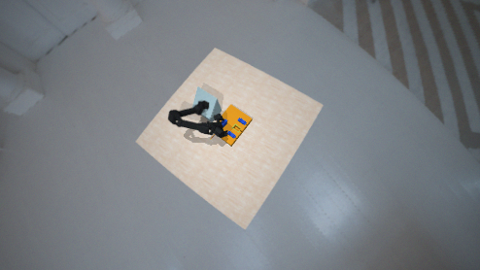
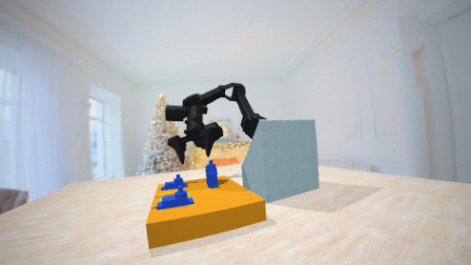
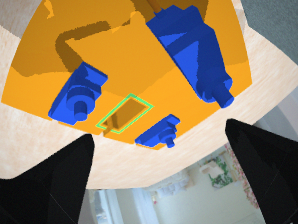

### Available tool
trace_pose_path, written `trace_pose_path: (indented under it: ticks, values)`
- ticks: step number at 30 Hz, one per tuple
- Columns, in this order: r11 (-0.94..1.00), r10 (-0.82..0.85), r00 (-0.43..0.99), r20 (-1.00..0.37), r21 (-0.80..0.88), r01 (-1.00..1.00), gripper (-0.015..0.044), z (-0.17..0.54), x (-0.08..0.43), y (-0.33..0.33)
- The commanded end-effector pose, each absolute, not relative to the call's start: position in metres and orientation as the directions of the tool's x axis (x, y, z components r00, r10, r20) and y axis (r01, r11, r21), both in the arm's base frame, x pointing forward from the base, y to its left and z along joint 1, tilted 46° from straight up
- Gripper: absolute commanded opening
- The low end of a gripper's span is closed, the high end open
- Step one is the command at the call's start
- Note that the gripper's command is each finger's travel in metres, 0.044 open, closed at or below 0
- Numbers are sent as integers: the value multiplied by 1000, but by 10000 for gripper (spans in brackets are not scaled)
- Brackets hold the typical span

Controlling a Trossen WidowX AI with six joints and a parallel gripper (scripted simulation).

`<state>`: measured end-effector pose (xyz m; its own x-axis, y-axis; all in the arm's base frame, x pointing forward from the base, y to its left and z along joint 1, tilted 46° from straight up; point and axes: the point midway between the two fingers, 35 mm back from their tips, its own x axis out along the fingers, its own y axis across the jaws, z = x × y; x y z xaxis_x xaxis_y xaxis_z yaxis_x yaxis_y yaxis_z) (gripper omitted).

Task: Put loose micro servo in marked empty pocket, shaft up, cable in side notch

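Note:
The loose blue micro servo stands on end on the orange deck, output shaft at its top. A short piece of brown cable shows at its far end in the wrist view. The marked pocket, outlined in green, is empty and lies between two seated servos, with its side notch at the lower left in the wrist view. My gripper is wide open and empty, tilted above the deck, higher than the loose servo and touching nothing.
One seated blue servo is on one side of the pocket, another on the other. A tall grey-blue block stands beside the deck, near the arm's base.

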<state>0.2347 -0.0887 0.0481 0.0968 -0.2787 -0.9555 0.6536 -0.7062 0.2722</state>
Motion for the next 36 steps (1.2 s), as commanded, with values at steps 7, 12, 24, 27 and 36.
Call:
trace_pose_path:
  ticks: [7, 12, 24, 27, 36]
  values:
    - [-569, -428, -68, -901, 211, 795, 440, 39, 214, -72]
    - [-480, -520, -115, -846, 179, 859, 440, 39, 205, -67]
    - [-278, -701, -125, -702, 108, 955, 440, 48, 196, -58]
    - [-278, -701, -125, -702, 108, 955, 440, 48, 196, -58]
    - [-278, -702, -124, -702, 108, 955, 440, 30, 193, -77]
